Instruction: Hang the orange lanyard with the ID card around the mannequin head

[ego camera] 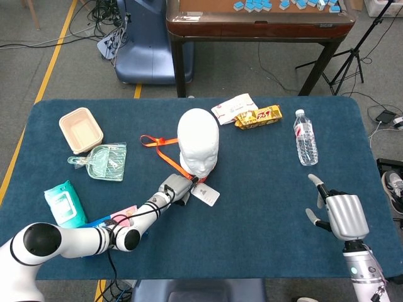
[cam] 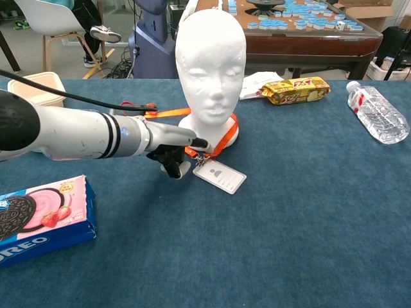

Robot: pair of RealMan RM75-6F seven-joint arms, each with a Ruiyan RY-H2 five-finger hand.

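The white mannequin head stands upright at mid-table. The orange lanyard lies looped around its base, one end trailing off to the left. Its white ID card lies flat on the blue cloth in front of the base. My left hand reaches in from the left with fingers curled and is at the strap just above the card's clip. My right hand hovers open over the table's front right, far from the head, and shows only in the head view.
A pink Oreo box lies at the front left under my left forearm, with a wipes pack beside it. A beige container and a green dustpan sit further left. A yellow snack pack and a water bottle lie at the back right.
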